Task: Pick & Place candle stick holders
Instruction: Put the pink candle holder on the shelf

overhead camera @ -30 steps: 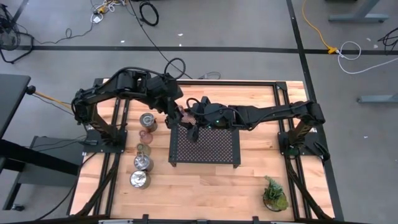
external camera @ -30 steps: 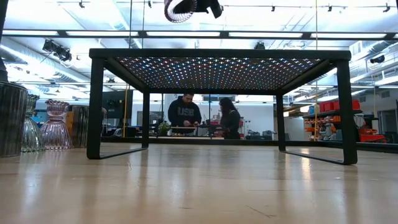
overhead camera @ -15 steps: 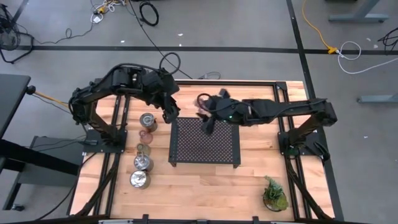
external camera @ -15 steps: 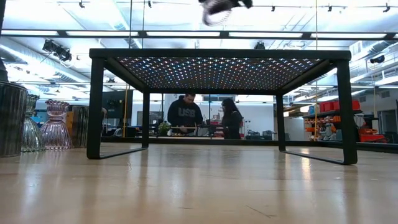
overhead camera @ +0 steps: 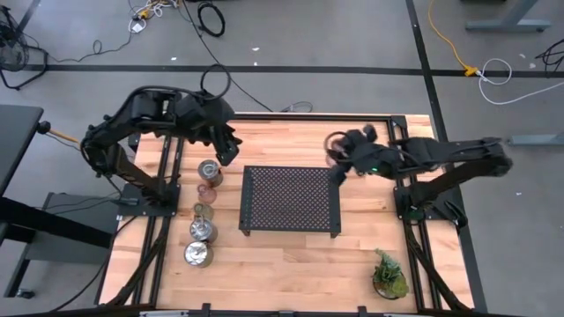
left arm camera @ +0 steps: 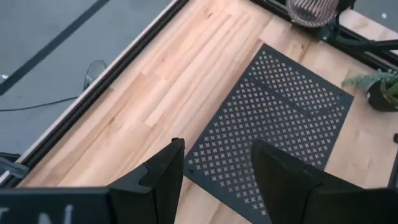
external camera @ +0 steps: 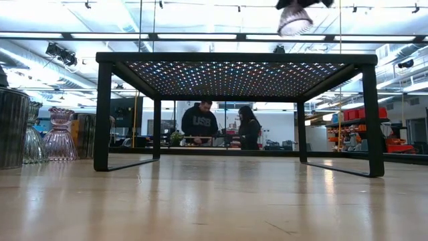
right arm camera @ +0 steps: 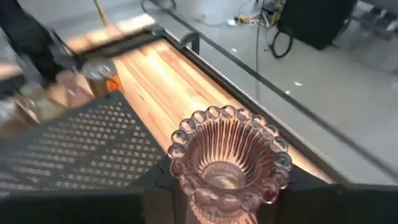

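In the right wrist view, the right gripper [right arm camera: 227,186] has its fingers clamped on a pink ribbed glass candle holder [right arm camera: 229,158] with a beaded rim, its open mouth facing the camera. In the high view that gripper [overhead camera: 337,163] sits right of centre, above the wooden worktop [overhead camera: 370,220] just off the upper right corner of the black perforated tray [overhead camera: 291,200]. In the low view the held holder [external camera: 294,19] hangs at the top of the frame, above the tray's right half.

In the left wrist view the left gripper [left arm camera: 214,168] has its fingers parted at a middling width, holding nothing, over the tray's corner. In the high view it [overhead camera: 226,148] hovers upper left of the tray.

Along the worktop's left edge, a column of holders stands: a silver holder [overhead camera: 210,171], a small pink glass cup [overhead camera: 207,189], a greenish glass cup [overhead camera: 201,210], and two more silver holders [overhead camera: 201,242]. A potted plant [overhead camera: 389,275] stands at lower right. Two people [external camera: 224,126] stand in the room beyond.
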